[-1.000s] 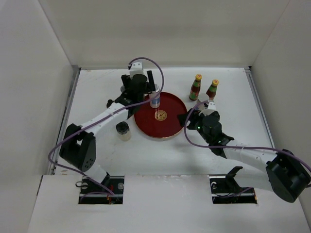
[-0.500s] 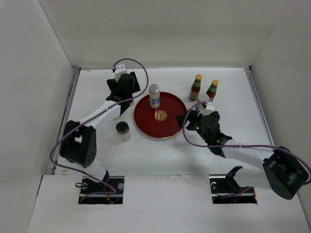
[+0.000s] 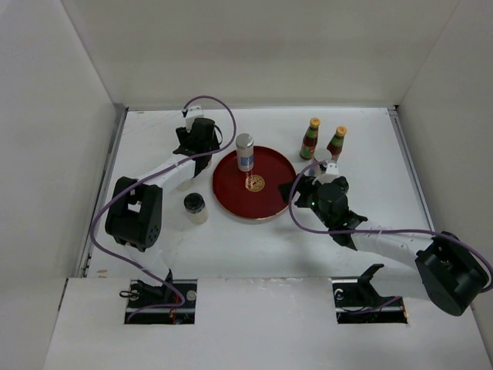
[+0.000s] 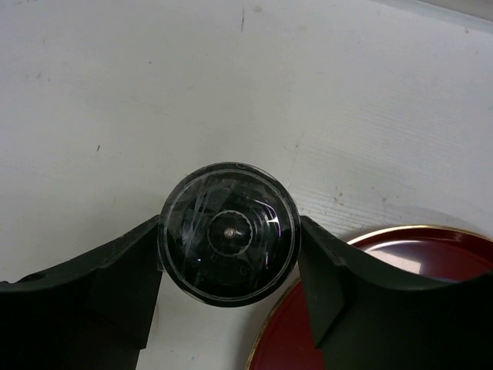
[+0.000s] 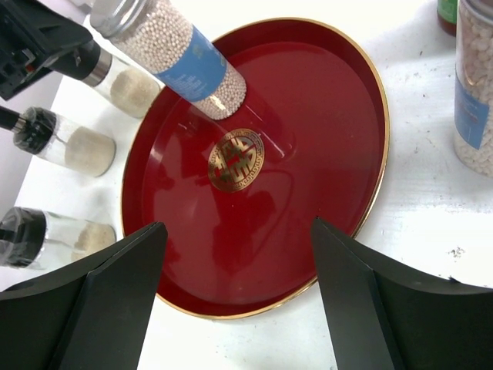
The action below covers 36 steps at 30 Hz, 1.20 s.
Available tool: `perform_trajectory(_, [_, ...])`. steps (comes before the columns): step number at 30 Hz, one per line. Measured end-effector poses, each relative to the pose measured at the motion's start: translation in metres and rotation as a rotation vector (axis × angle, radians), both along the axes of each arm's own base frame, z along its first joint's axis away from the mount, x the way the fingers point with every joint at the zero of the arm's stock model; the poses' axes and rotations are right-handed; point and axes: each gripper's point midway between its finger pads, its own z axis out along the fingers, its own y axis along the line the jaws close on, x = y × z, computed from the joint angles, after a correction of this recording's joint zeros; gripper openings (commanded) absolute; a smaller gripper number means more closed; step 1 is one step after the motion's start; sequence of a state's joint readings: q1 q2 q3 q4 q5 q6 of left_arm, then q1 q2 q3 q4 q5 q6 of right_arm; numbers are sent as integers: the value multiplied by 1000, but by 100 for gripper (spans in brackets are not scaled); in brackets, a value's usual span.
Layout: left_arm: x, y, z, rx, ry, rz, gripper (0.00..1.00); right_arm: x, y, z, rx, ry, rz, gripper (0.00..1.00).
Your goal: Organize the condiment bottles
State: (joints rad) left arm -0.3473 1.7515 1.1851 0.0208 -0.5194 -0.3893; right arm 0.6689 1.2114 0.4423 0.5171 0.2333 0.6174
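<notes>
Barely begun, with one silver-lidded jar (image 3: pixel 245 152) on the red tray (image 3: pixel 269 196), left jaws flanking a black-lidded jar (image 4: pixel 229 233), grip unclear, right jaws wide, empty.

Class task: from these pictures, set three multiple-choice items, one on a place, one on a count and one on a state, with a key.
1. What stands on the red tray? A a blue-labelled jar; B a sauce bottle; C a black-lidded jar.
2. How many red sauce bottles stand beyond the tray? A one; B two; C four.
3. The right gripper is: A shut on a bottle; B shut on the tray rim; C open, empty.
Key: 1 A, the jar stands upright on the tray; 2 B, two yellow caps show side by side; 3 C, its fingers are wide apart with nothing between.
</notes>
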Motion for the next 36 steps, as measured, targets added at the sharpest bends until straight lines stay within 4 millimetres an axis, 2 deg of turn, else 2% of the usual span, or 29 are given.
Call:
perform_trajectory(2, [-1, -3, 0, 6, 2, -9, 41, 0, 0, -1, -3, 3, 3, 82])
perform_trajectory(6, [-5, -10, 6, 31, -4, -26, 41, 0, 1, -3, -4, 6, 6, 82])
perform_trajectory(9, [-19, -24, 26, 35, -44, -63, 41, -1, 1, -2, -5, 5, 7, 82])
perform_trajectory(14, [-52, -47, 78, 4, -164, -123, 41, -1, 1, -3, -7, 5, 8, 81])
perform_trajectory(18, [-71, -62, 96, -22, -213, -168, 42, -1, 1, -3, -7, 5, 8, 81])
perform_trajectory(21, [-78, -69, 90, -19, -202, -190, 43, -1, 1, -5, -10, 9, 8, 82])
perform_trajectory(24, [-83, -74, 73, -2, -167, -209, 43, 0, 2, -3, -7, 5, 8, 81])
perform_trajectory(32, [-81, -86, 31, 1, -86, -240, 46, 0, 2, -3, -9, 2, 9, 81])
perform_trajectory(36, [-79, -92, 20, -9, -68, -255, 53, 0, 2, -3, -11, 1, 9, 82])
